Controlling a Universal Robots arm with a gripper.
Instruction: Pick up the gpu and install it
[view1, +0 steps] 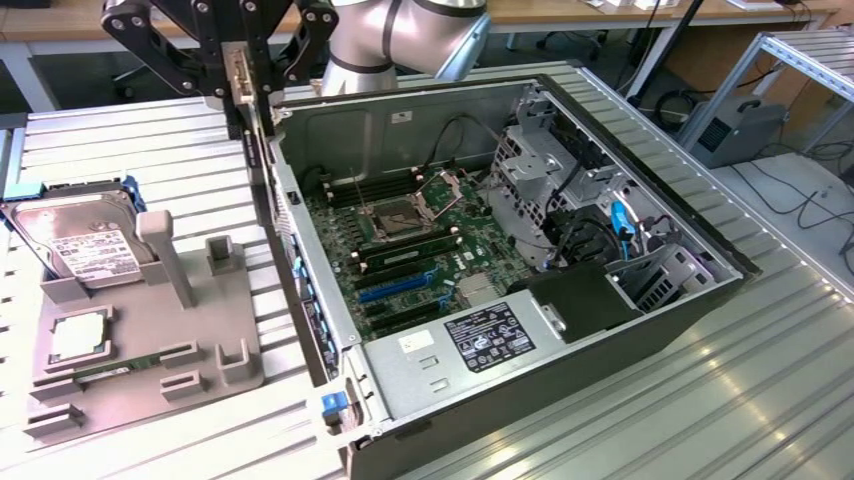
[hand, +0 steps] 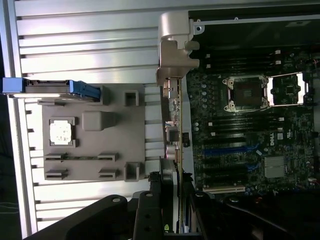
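Ribbed metal tabletop (view1: 747, 400) lies under an open computer case (view1: 667, 325) and a grey parts tray (view1: 134, 380). My gripper (view1: 247, 72) is partly closed, pinching the graphics card (view1: 246, 100) on edge, lifted above the case wall nearest the tray, beside the motherboard (hand: 250, 130).

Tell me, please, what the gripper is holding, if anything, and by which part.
The gripper holds the gpu, pinched across its flat faces at the end away from its silvery bracket.
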